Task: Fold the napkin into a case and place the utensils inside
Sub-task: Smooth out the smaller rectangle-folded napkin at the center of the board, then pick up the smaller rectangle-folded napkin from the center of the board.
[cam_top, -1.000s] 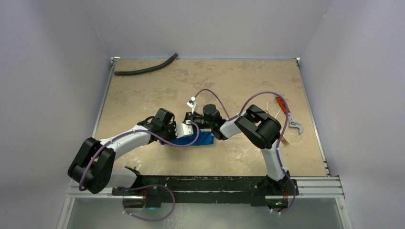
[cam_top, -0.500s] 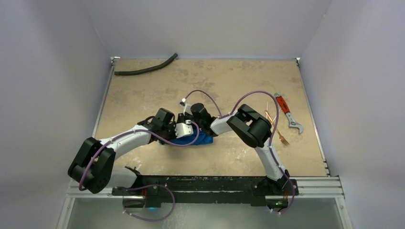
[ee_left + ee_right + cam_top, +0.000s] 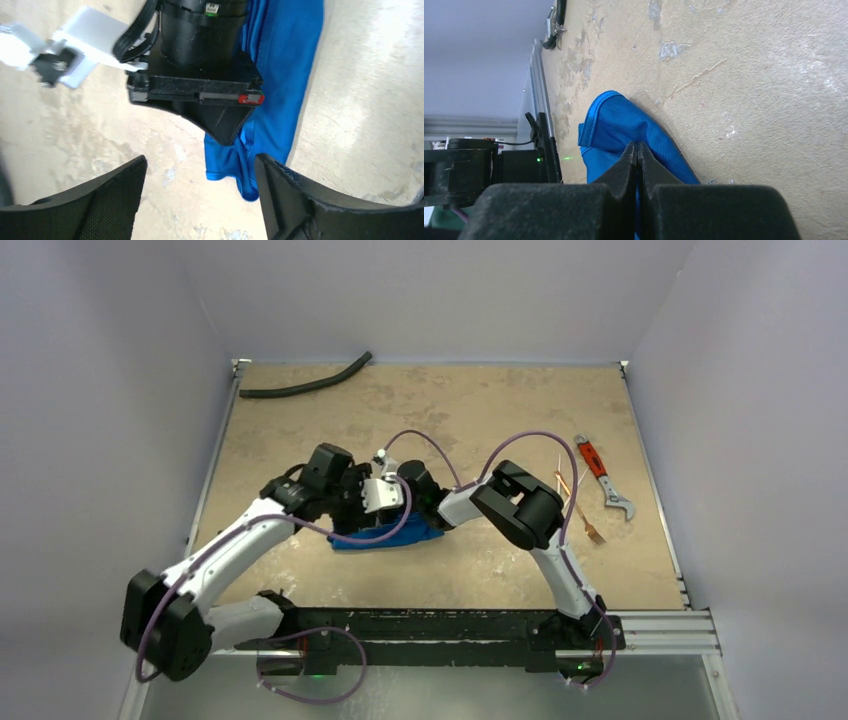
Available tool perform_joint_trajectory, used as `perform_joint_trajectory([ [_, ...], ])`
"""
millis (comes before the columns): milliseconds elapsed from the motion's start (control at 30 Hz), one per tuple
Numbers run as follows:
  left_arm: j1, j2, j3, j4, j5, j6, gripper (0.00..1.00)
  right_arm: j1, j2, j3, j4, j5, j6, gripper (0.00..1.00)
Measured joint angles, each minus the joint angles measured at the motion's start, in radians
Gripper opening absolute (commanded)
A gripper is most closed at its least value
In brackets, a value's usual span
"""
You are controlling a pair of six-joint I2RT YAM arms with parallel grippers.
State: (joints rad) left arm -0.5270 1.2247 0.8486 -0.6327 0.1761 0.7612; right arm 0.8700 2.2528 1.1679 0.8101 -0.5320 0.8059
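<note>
Tan mottled counter (image 3: 480, 410) carries the napkin (image 3: 425, 532) bunched at its middle, the utensils (image 3: 578, 505) well apart. On the cloth the right end effector (image 3: 637, 150) pinches tight; the left end effector (image 3: 200, 157) hovers wide beside it. Crowded so, they may collide, or a tug may undo the fold.

Plain royal blue on the napkin (image 3: 390, 536), mid-counter. Mottled tan with paler blotches over the counter (image 3: 480, 410). Matte black on the hose (image 3: 305, 385), far left. Red handle and grey head on the wrench (image 3: 603, 478), right. Copper sheen on the utensils (image 3: 572, 495) beside it. Black on the left end effector (image 3: 197, 167) and the right end effector (image 3: 638, 147). Purple on the cables (image 3: 545, 433).
</note>
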Motion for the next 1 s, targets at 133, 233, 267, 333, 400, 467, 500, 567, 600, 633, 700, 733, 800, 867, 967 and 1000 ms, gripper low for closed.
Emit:
perform_joint_trajectory([
  [133,0.000,-0.170,-0.020,-0.035,0.070,0.105,0.84,0.001,0.000,-0.005,0.013,-0.001,-0.019,0.00],
  [233,0.000,-0.249,-0.105,-0.061,0.105,0.227,0.88,0.002,0.000,-0.013,0.030,-0.002,-0.030,0.00],
  [267,0.000,-0.256,-0.139,-0.074,0.106,0.260,0.89,0.002,0.000,-0.015,0.034,-0.003,-0.033,0.00],
  [333,0.001,-0.248,-0.194,-0.095,0.104,0.328,0.90,0.002,0.000,-0.020,0.042,-0.008,-0.040,0.00],
  [400,0.005,-0.225,-0.245,-0.112,0.098,0.395,0.91,0.003,0.000,-0.024,0.049,-0.012,-0.045,0.00],
  [467,0.011,-0.221,-0.278,-0.124,0.087,0.457,0.92,0.002,0.000,-0.025,0.052,-0.016,-0.048,0.00],
  [500,0.017,-0.221,-0.289,-0.127,0.081,0.488,0.93,0.002,0.000,-0.026,0.052,-0.021,-0.050,0.00],
  [567,0.031,-0.219,-0.300,-0.124,0.068,0.539,0.94,0.002,0.000,-0.027,0.052,-0.035,-0.053,0.00],
  [600,0.037,-0.217,-0.301,-0.120,0.063,0.554,0.94,0.002,0.000,-0.028,0.052,-0.038,-0.055,0.00],
  [633,0.041,-0.213,-0.302,-0.116,0.058,0.567,0.95,0.003,0.000,-0.028,0.053,-0.042,-0.056,0.00],
  [700,0.048,-0.207,-0.306,-0.097,0.051,0.589,0.92,0.003,0.000,-0.031,0.055,-0.049,-0.057,0.00],
  [733,0.049,-0.207,-0.312,-0.084,0.048,0.597,0.88,0.002,0.000,-0.032,0.056,-0.055,-0.058,0.00],
  [800,0.049,-0.206,-0.330,-0.062,0.046,0.613,0.81,0.003,0.000,-0.035,0.059,-0.064,-0.058,0.00],
  [867,0.049,-0.199,-0.349,-0.048,0.049,0.632,0.76,0.003,0.000,-0.037,0.062,-0.068,-0.058,0.00],
  [967,0.049,-0.172,-0.357,-0.036,0.058,0.664,0.67,0.002,0.000,-0.038,0.064,-0.075,-0.058,0.00],
  [1000,0.049,-0.166,-0.357,-0.026,0.060,0.674,0.65,0.002,0.000,-0.038,0.064,-0.078,-0.058,0.00],
])
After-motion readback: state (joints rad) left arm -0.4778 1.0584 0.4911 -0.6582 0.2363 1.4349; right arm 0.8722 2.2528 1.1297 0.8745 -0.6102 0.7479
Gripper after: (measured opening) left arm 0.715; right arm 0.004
